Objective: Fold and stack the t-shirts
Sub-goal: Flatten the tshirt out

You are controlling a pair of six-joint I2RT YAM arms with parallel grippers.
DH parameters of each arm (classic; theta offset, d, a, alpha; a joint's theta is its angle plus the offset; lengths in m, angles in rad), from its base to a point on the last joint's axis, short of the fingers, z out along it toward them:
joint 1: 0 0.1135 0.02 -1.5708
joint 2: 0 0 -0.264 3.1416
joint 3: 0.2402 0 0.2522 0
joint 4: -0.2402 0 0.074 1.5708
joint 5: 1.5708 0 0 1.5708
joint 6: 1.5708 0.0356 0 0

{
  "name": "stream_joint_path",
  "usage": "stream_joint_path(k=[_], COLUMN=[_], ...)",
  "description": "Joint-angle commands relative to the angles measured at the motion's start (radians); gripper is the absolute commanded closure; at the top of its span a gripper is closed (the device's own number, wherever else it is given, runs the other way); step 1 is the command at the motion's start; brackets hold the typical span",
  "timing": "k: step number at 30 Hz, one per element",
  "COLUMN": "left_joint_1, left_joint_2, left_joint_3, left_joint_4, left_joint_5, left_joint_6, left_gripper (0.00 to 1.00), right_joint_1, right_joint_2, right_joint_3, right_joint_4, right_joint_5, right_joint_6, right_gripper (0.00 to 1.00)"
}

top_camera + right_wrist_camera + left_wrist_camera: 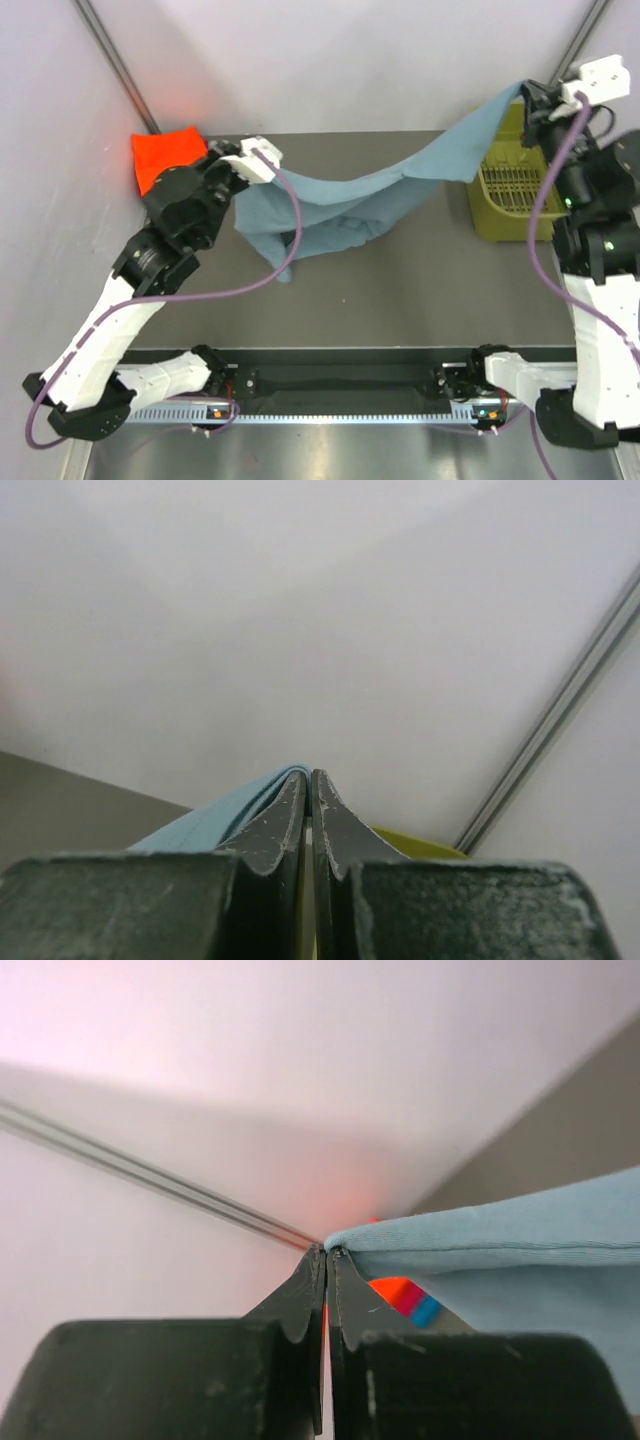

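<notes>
The grey-blue t-shirt hangs stretched in the air between both grippers, its middle sagging onto the table. My left gripper is shut on its left edge, which shows in the left wrist view at the fingertips. My right gripper is shut on its right corner, held high above the basket; the cloth shows beside the left finger. The folded orange t-shirt lies at the back left, with orange, red and teal edges showing in the left wrist view.
An olive-green plastic basket stands at the back right under my right gripper. The dark table runs from wall to wall, with white walls behind and at both sides.
</notes>
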Motion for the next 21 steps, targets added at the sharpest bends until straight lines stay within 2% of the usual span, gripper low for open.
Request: stream_joint_path(k=[1,3,8,11,16,21], left_joint_1=[0.001,0.001,0.001,0.021,0.067,0.156], left_joint_2=[-0.064,-0.064,-0.041,-0.05,-0.087,-0.07], left_joint_3=[0.028,0.072,0.252,0.307,0.335,0.419], left_joint_4=[0.319,0.369,0.361,0.338,0.311,0.316], left_joint_5=[-0.021,-0.006,0.003,0.025,0.12,0.224], left_joint_6=[0.173,0.216,0.23,0.221,0.188,0.076], left_gripper=[1.0,1.0,1.0,1.0,1.0,1.0], right_joint_1=[-0.009,-0.009,-0.007,-0.013,-0.036,-0.039], right_joint_2=[-0.078,-0.106,-0.192,-0.236,-0.227,-0.161], right_joint_3=[0.069,0.079,0.102,0.168,0.383,0.599], right_joint_4=[0.018,0.009,0.008,-0.027,-0.116,-0.124], right_joint_5=[0.022,0.048,0.056,0.076,0.065,0.066], right_joint_6=[0.021,0.024,0.038,0.056,0.053,0.074], right_gripper=[1.0,1.0,1.0,1.0,1.0,1.0])
